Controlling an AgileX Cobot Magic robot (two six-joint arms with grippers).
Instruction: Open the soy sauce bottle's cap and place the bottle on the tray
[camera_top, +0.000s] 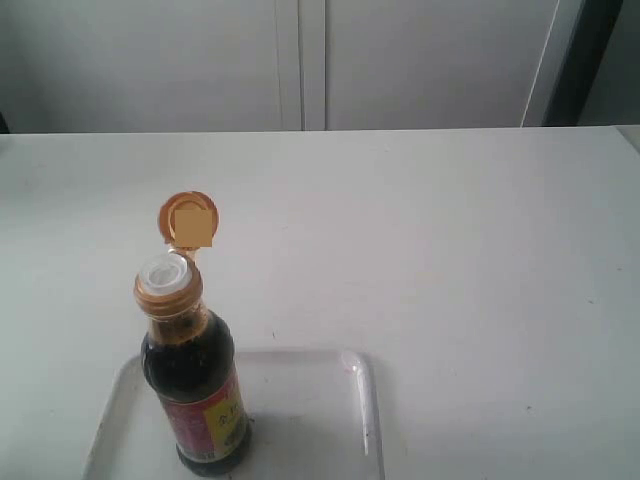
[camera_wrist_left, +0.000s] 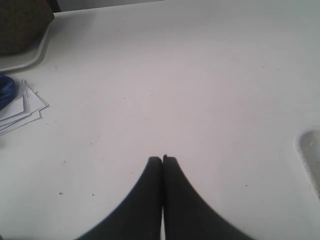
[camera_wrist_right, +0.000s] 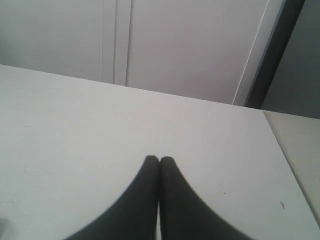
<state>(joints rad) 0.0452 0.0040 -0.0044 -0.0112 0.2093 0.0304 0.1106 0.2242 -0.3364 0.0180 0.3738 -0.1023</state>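
Note:
The soy sauce bottle (camera_top: 197, 385) stands upright on the left part of the translucent tray (camera_top: 330, 400), at the near edge of the exterior view. Its golden-orange cap (camera_top: 188, 219) is flipped back on its hinge, baring the white spout (camera_top: 167, 272). Neither arm shows in the exterior view. In the left wrist view my left gripper (camera_wrist_left: 162, 159) is shut over bare table, with nothing between its fingers; a corner of the tray (camera_wrist_left: 311, 155) shows at that view's edge. My right gripper (camera_wrist_right: 159, 159) is also shut and empty, over bare white table.
A stack of white papers (camera_wrist_left: 20, 107), something blue (camera_wrist_left: 6, 91) and a dark object on a white dish (camera_wrist_left: 22, 30) lie at the edge of the left wrist view. A pale wall with cabinet seams (camera_top: 300, 65) rises behind the table's far edge.

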